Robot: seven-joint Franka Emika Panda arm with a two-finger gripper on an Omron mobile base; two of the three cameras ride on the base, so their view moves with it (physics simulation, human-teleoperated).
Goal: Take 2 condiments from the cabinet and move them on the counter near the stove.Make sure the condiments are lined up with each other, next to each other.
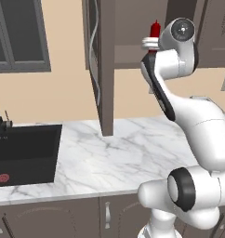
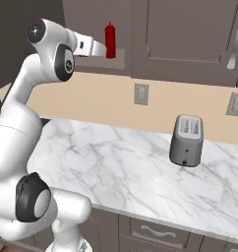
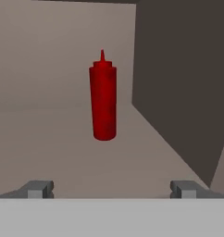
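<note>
A slim all-red squeeze bottle (image 3: 103,99), one of the condiments, stands upright on the shelf inside the open dark brown cabinet (image 3: 178,83). My gripper (image 3: 113,189) is open and faces the bottle a short way off, with nothing between its fingertips (image 3: 40,189). In the right base view the gripper (image 2: 104,50) reaches into the cabinet just left of the red bottle (image 2: 110,40). From the left base view the bottle's top (image 1: 155,29) shows above the hand (image 1: 151,42). Below lies the white marble counter (image 1: 114,153). The stove is out of view.
The cabinet door (image 1: 98,69) hangs open, edge-on, left of the arm. A black sink (image 1: 23,153) with a faucet sits at the counter's left. A grey toaster (image 2: 186,140) stands at the right near the wall, below closed cabinets (image 2: 190,34).
</note>
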